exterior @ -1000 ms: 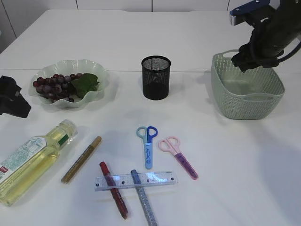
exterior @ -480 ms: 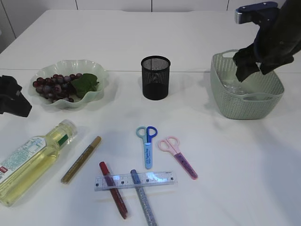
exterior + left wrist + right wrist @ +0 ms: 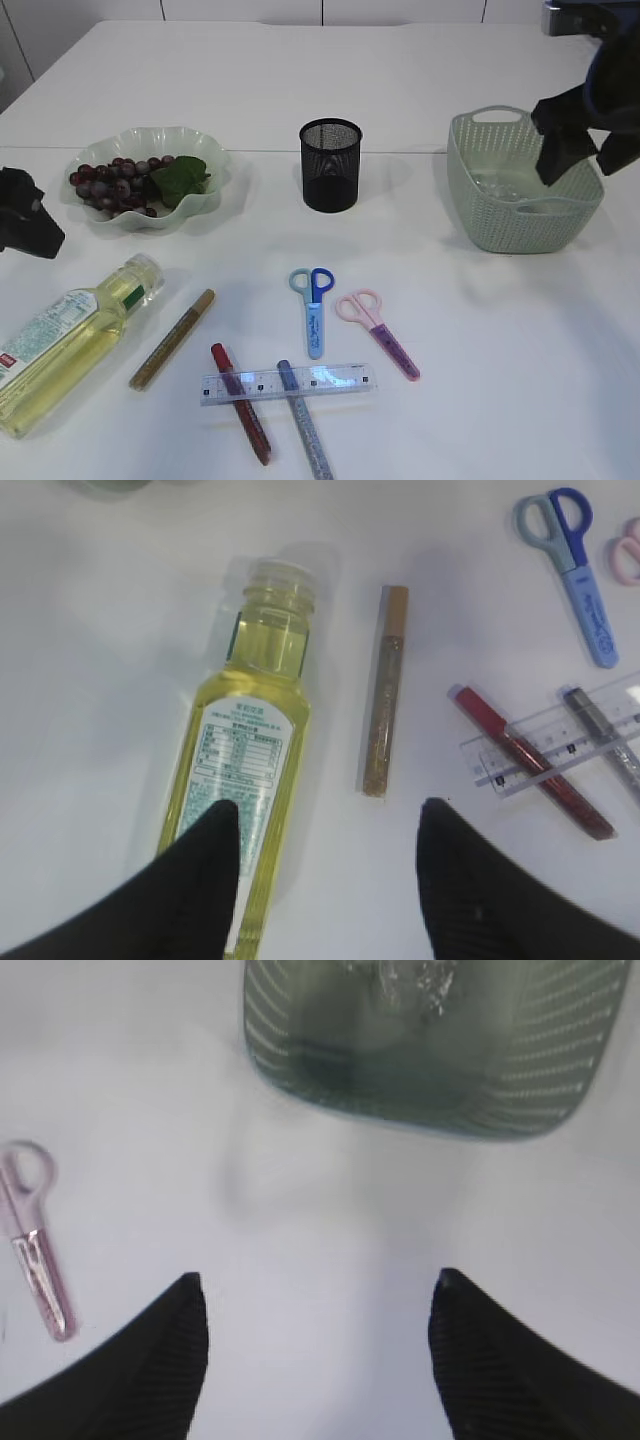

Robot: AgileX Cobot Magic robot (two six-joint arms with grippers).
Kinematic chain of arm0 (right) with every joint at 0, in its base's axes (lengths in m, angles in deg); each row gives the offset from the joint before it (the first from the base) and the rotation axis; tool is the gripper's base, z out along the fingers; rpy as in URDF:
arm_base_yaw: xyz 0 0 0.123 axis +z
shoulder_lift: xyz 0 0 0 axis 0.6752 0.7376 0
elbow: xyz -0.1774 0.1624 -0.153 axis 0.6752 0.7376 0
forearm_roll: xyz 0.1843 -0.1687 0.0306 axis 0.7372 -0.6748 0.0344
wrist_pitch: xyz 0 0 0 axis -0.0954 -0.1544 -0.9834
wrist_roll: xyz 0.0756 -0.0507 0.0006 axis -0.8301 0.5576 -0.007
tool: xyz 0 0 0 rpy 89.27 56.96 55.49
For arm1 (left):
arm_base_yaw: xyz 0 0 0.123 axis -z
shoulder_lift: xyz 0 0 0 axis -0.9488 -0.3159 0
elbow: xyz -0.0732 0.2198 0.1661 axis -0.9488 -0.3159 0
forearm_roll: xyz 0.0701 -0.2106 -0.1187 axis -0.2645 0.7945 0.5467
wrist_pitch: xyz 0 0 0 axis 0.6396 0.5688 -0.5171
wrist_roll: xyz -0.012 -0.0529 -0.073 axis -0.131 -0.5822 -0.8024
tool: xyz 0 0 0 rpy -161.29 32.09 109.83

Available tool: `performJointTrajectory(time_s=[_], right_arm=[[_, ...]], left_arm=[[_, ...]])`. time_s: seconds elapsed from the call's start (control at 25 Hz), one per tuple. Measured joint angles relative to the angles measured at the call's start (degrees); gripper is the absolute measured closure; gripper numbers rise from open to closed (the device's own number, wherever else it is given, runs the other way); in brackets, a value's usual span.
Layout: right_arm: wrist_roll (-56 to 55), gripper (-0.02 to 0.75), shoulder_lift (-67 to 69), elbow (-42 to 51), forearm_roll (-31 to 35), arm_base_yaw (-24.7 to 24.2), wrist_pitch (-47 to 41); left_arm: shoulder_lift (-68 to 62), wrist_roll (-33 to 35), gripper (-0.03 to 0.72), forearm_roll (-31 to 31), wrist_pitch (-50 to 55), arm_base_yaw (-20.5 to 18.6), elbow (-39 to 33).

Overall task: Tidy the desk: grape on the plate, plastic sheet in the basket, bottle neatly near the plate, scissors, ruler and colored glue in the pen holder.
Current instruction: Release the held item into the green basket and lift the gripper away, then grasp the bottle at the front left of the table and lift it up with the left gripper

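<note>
The clear plastic bottle of yellow liquid (image 3: pixel 243 770) lying on the white table wears a white and teal label with a printed table, its print too small to read. The transparent plastic ruler (image 3: pixel 289 383) carries tick marks and numerals, too small to make out.

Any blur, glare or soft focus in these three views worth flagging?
Right wrist view: the grey-green woven plastic basket is smeared and soft, and the pink-handled scissors are slightly soft. Left wrist view: sharp; the yellow liquid bottle has a label with print too small to read. Exterior view: evenly lit, with glare on the clear plastic ruler.
</note>
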Motion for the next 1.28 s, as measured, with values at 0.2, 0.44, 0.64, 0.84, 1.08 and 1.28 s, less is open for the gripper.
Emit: performJointTrajectory(time_s=[0.2,0.44,0.64,0.84,1.08,1.28], right_arm=[[-0.07,0.199,-9.15,8.83,0.0,0.0,-2.04],[-0.17,0.199,-17.26,16.41,0.11,0.0,-6.12],[-0.17,0.199,-21.3,17.47,0.11,0.0,-6.83],[-0.17,0.199,-22.44,17.52,0.01,0.0,-7.29],[-0.17,0.198,-22.44,17.6,0.13,0.0,-7.29],[-0.17,0.198,-22.44,17.6,0.13,0.0,-7.29]], left_arm=[[0.0,0.0,0.273,-2.25,2.13,0.0,0.0],[-1.79,0.0,0.273,-6.88,5.47,0.0,0.36],[-9.27,0.17,0.273,-9.15,11.43,0.0,4.54],[-15.9,4.69,0.27,-9.03,15.45,0.0,8.34],[-19.63,7.48,0.081,-8.94,16.48,0.0,8.58],[-22.6,7.66,0.023,-8.94,15.26,0.0,8.58]])
